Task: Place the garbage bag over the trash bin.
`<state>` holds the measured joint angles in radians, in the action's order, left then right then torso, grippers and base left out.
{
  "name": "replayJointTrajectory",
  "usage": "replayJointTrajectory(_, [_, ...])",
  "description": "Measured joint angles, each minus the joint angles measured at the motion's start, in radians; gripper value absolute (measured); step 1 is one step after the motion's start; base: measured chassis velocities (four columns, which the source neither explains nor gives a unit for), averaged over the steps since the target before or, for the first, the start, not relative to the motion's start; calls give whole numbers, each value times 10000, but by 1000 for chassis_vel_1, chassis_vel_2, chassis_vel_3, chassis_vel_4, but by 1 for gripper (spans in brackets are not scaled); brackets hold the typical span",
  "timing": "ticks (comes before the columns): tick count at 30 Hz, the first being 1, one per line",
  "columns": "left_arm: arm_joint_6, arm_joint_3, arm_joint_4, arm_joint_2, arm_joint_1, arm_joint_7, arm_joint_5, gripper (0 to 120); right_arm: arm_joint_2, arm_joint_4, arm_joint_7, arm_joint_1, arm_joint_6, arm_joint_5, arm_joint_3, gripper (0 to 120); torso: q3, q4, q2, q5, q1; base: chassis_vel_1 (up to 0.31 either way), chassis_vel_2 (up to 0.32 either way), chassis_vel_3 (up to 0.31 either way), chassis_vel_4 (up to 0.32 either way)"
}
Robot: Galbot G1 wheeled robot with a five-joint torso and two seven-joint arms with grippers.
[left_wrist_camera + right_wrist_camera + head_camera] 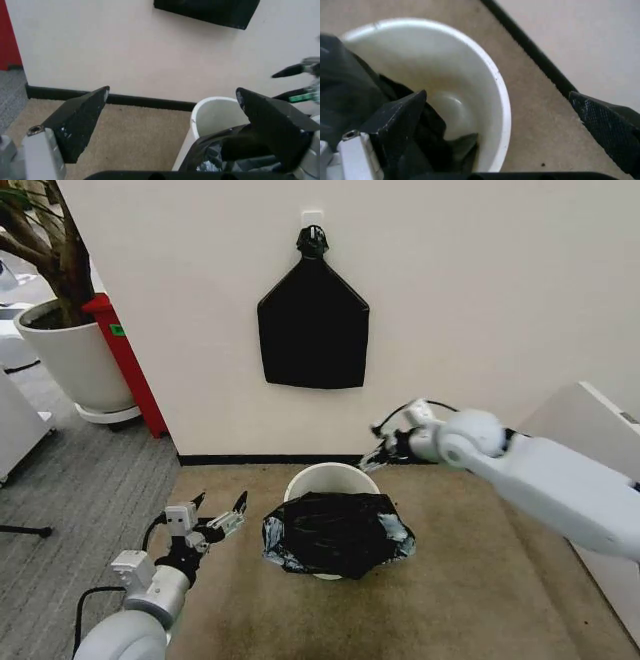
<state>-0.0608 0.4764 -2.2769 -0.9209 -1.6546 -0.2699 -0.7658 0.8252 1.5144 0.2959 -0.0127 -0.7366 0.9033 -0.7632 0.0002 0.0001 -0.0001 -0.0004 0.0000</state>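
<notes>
Lower left in the head view, the left gripper (219, 507) hovers over the carpet, jaws spread and empty, just beside the garbage bag (335, 532). At centre, the bag lies rumpled over the near half of the trash bin (322, 478), whose far rim is bare. Right of centre, the right gripper (378, 446) hangs at that bare rim, jaws released. Judged: the bag is half-seated; next, grasp its free edge and stretch it over the far rim.

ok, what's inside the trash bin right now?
Part of the garbage bag droops inside the trash bin, whose far inner wall and part of the bottom are bare. The bag hides the rest.
</notes>
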Motion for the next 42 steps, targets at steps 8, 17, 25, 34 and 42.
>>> replayJointTrajectory(8, [196,-82,141,-249,-39,335,384,100,1275,-2056,840,-1268,28,-482,-2043,100,-2,0,0,1,0,0,0,0,0])
replayJointTrajectory(17, [268,-296,295,-454,137,561,549,100,2318,-3930,1359,-1406,43,-1566,-2905,100,-1,-1,0,3,0,0,0,0,0])
replayJointTrajectory(25, [503,-395,581,-777,145,792,965,100,2612,-4599,1446,-898,48,-1573,-2702,96,-3,-2,0,3,0,0,0,0,0])
replayJointTrajectory(34, [524,-627,710,-922,287,794,1115,100,2759,-4784,1191,-700,47,-324,-2464,69,-3,-2,0,2,0,0,0,0,0])
replayJointTrajectory(42, [542,-638,773,-969,274,782,1174,100,2771,-4625,1034,-678,45,-20,-2395,39,-3,-1,0,2,0,0,0,0,0])
